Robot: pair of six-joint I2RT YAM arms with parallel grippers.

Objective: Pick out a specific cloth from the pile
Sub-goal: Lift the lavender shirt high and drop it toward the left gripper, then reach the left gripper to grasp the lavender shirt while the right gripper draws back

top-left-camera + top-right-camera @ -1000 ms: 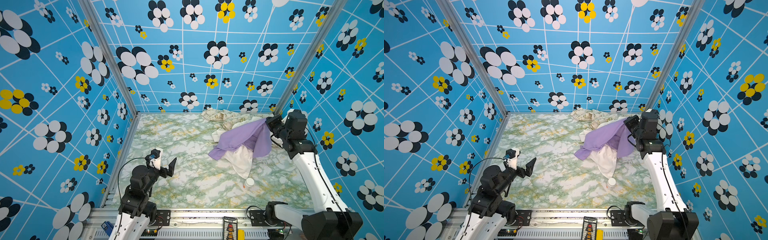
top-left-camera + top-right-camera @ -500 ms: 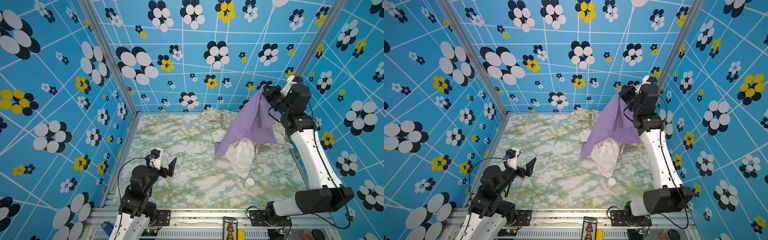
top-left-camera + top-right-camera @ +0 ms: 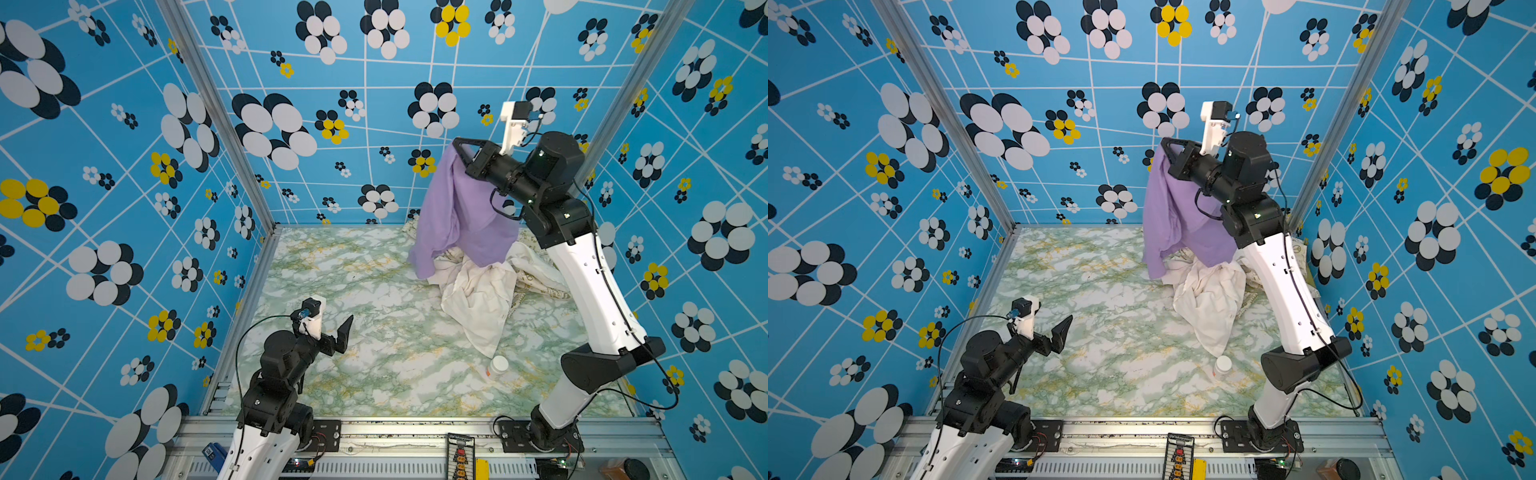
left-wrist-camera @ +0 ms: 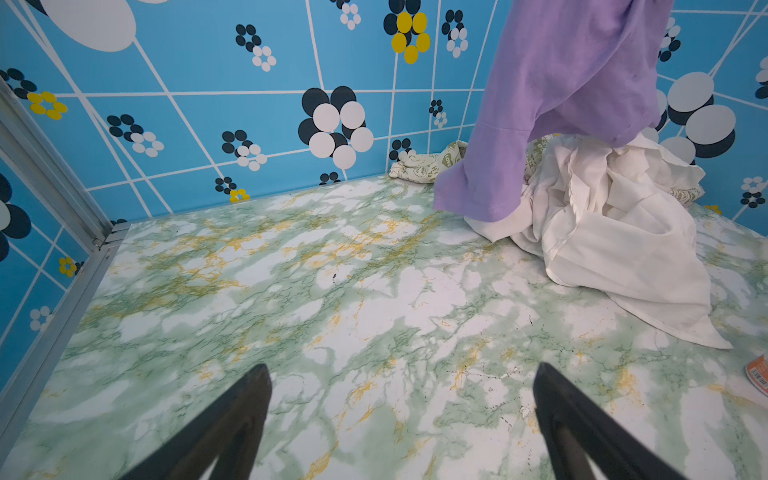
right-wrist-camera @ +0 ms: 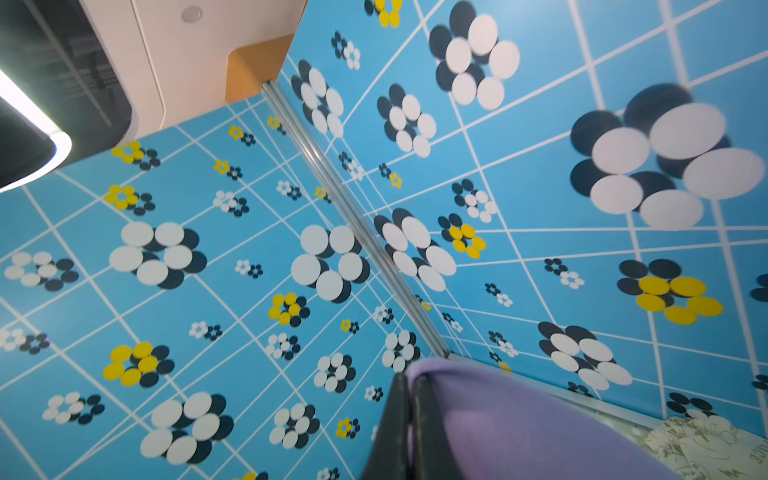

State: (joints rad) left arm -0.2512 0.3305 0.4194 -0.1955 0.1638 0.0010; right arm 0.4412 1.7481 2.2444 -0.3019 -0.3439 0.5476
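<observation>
While you read both top views, note that the right gripper [image 3: 458, 144] is raised high near the back wall, its jaws pressed together on the top edge of the purple cloth [image 3: 457, 216]. The cloth hangs straight down from the grip, its long axis upright, and its lower end reaches the pile. The white cloth [image 3: 478, 299] lies under it and spreads toward the front, with the printed cloth [image 3: 540, 282] behind, by the right arm. A small bottle [image 3: 496, 366] stands just past the white cloth's front corner. The left gripper [image 3: 334, 336] sits low near the front left of the table [image 3: 353, 270], well apart from everything.

From the left wrist view, you see the left fingers [image 4: 552, 399] spread wide with only bare table between them. The purple cloth's hanging sleeve drapes in front of the white cloth; you cannot tell whether it touches it.

From the right wrist view, the two jaws pinch a purple fold with no gap showing. Judge the next move as more lift or a sideways carry; the dragging hem could tug the white cloth along.
</observation>
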